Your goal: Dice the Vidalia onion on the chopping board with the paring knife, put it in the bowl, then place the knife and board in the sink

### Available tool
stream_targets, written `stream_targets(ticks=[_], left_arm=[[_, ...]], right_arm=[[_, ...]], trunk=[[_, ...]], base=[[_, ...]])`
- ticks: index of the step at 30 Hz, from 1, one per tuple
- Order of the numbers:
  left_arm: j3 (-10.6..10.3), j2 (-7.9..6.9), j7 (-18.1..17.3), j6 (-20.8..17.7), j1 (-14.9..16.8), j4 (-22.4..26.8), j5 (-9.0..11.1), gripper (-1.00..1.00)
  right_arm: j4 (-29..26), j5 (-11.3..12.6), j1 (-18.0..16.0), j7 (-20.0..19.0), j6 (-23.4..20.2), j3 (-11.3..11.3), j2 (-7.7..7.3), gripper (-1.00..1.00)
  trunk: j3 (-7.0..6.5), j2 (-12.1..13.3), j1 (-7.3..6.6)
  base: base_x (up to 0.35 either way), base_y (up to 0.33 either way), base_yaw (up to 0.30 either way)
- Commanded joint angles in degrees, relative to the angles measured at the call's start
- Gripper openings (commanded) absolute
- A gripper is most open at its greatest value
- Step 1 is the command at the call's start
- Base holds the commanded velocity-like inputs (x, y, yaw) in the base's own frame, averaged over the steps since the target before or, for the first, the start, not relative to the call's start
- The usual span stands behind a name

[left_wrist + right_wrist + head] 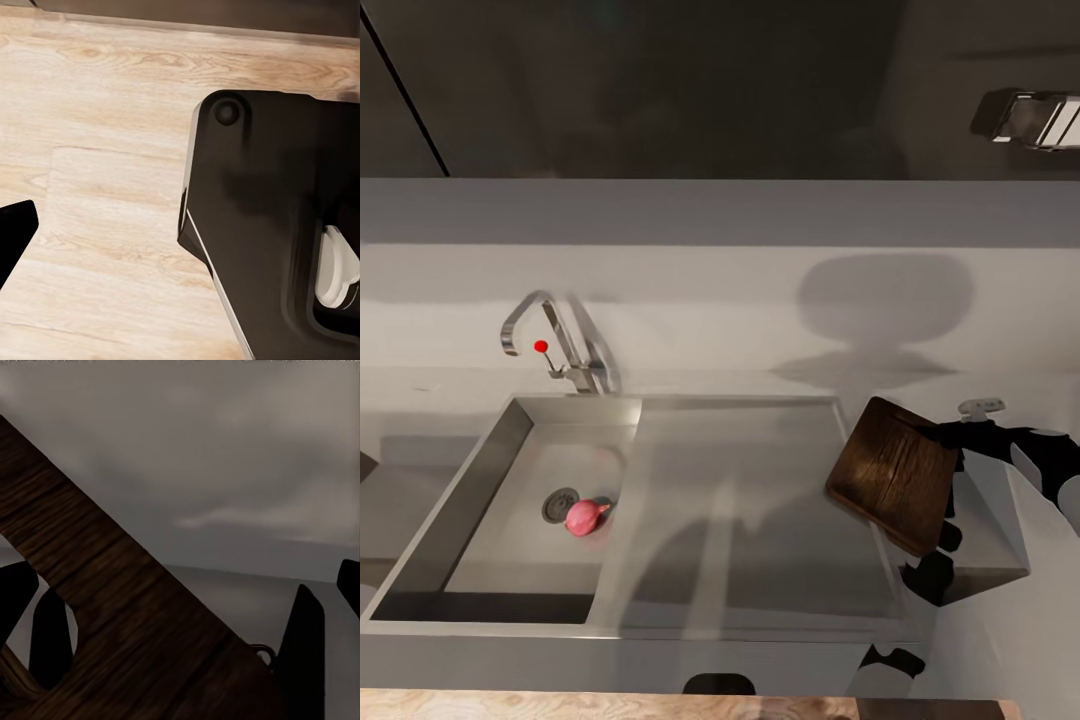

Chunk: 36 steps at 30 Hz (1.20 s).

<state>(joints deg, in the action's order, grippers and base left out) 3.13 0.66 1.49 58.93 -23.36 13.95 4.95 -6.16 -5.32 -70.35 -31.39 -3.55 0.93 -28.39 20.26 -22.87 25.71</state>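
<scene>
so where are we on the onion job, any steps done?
None of the steps looks done. The Vidalia onion lies whole in the sink beside the drain, so no retrieval or dicing yet. In hand: the right gripper holds the chopping board lifted and tilted over the drainboard's right end. Left: fetch the onion, dice it, fill the bowl, then put knife and board into the sink.

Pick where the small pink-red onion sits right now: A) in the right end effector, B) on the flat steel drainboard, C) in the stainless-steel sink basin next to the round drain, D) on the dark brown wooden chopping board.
C: the head view shows the small pink-red onion lying on the floor of the stainless-steel sink basin, right beside the round drain, far from the dark brown wooden chopping board held up over the drainboard's right edge.
</scene>
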Motion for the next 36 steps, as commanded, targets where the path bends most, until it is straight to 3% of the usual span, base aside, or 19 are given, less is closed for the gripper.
stream_targets(ticks=[1,18,19,36], left_arm=[[0.3,0.04,0.01,0.05,-0.02,0.12,-0.2,1.0],[0.3,0.04,0.0,0.05,-0.02,0.12,-0.2,1.0],[0.3,0.04,0.0,0.05,-0.02,0.12,-0.2,1.0],[0.3,0.04,0.02,0.05,-0.02,0.12,-0.2,1.0]], right_arm=[[4.04,-1.15,0.04,-0.13,-0.23,-1.37,-0.02,1.0],[4.14,-1.19,0.04,-0.41,-0.23,-1.37,0.09,1.0],[4.14,-1.19,0.04,-0.41,-0.23,-1.37,0.09,-1.0],[4.14,-1.2,0.04,-0.34,-0.28,-1.37,0.09,-1.0]], trunk=[[0.11,-0.05,0.07],[0.11,-0.05,0.07],[0.11,-0.05,0.07],[0.11,-0.05,0.07]], base=[[0.0,0.0,0.0],[0.0,0.0,0.0],[0.0,0.0,0.0],[0.0,0.0,0.0]])
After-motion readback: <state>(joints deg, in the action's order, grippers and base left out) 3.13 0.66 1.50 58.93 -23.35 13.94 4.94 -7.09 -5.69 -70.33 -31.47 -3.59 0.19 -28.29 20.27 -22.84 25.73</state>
